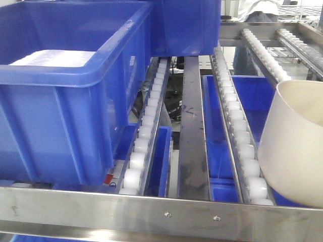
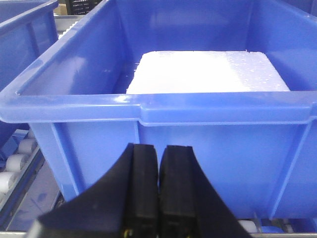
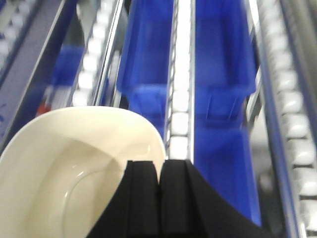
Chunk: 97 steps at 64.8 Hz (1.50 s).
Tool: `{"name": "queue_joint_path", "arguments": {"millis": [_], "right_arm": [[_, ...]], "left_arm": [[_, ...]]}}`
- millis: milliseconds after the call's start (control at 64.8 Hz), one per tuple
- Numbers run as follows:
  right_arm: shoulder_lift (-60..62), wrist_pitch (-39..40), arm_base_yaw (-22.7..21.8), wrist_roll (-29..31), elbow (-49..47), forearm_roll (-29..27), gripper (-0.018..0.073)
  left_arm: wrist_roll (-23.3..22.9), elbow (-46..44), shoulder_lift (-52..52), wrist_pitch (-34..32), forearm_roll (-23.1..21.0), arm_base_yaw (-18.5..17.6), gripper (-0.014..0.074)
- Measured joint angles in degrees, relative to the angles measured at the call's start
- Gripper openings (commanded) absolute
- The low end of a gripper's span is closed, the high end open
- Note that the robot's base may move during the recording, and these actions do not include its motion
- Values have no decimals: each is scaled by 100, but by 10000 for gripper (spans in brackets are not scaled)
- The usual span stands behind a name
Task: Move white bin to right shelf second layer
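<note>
- The white bin [image 1: 297, 151] is seen at the right end of the roller shelf [image 1: 151, 214], tilted, with its base low near the front rail and beside the right-hand roller track [image 1: 237, 126]; whether it rests on the rollers or hangs above them cannot be told.
- In the right wrist view the right gripper [image 3: 159, 193] shows its fingers pressed together at the bin's rim; the wall is judged to be pinched between them, though the contact itself is hidden.
- The left gripper [image 2: 159, 198] is closed on nothing, in front of the blue crate [image 2: 163, 124] at the shelf's left end.
- The bin should be levelled before release, so that the base sits flat across the rollers.
- It should be set well behind the front rail, since rollers may let it creep.
- The grip should be opened only once the weight is taken by the shelf.
</note>
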State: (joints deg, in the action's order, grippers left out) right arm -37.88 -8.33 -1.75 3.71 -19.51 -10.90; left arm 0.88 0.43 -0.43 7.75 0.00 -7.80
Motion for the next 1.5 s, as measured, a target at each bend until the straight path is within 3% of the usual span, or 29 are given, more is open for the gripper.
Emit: {"name": "queue_joint_path", "arguments": {"millis": [262,617,941,1126,1250,1497], "right_arm": [[1379,1708,0,0,1180,154,52],[1666,1929,0,-15,1319,157,52],[2298,1476,179,-15,1531,345,52],[3632,640,179,-5,1981,399,52],[3830,24,179,-5,2074,399,52],[3843,134,179,-5,2125,399,52]], "left_arm": [[0,0,0,0,0,0,85],[0,0,0,0,0,0,85],[0,0,0,0,0,0,85],[0,0,0,0,0,0,85],[0,0,0,-11,0,0,85],[0,0,0,0,0,0,85]]}}
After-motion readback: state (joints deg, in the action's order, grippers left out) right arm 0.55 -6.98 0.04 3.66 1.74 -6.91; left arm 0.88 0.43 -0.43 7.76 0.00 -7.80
